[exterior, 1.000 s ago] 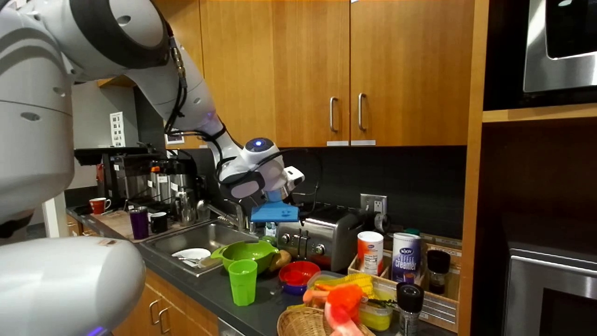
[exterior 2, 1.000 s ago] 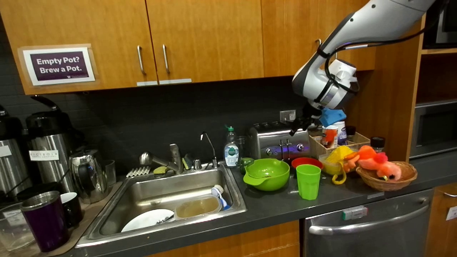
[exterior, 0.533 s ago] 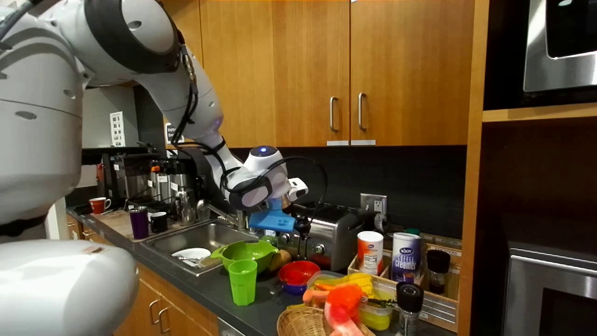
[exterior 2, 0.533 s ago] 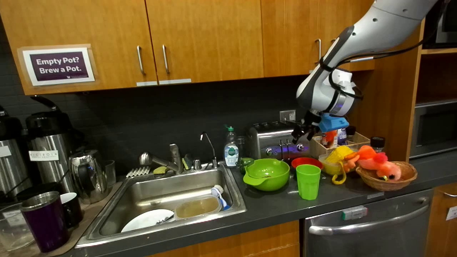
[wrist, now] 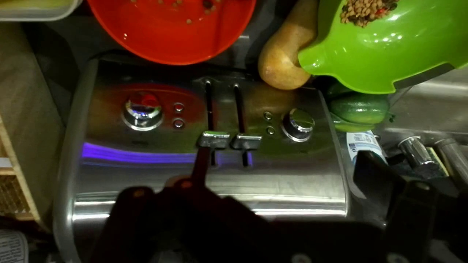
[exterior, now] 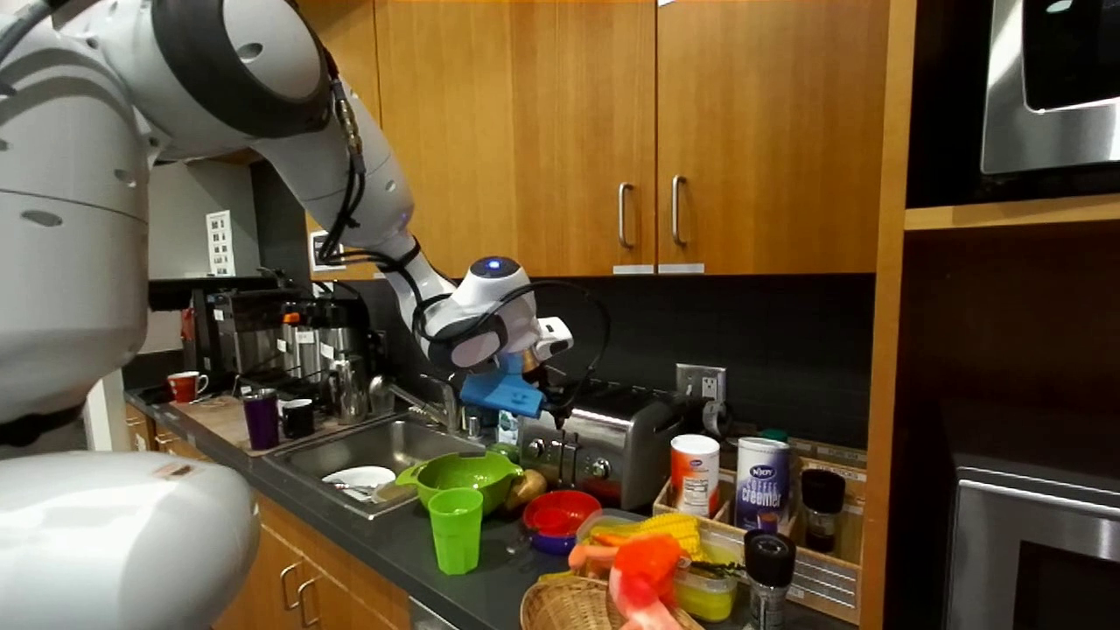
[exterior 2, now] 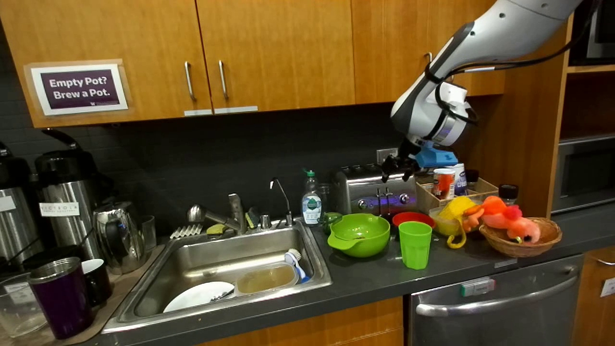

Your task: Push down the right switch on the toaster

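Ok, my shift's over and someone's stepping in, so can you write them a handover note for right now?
Fingers: open, holding nothing, above the switches; no contact shows.
Toaster: beside the wooden crate.
Right switch: on the toaster's front; it is the left one in the wrist view.
Done: in position above, but no push yet; it and the other switch both sit up.
Left: lower a finger onto the right switch and push it down.
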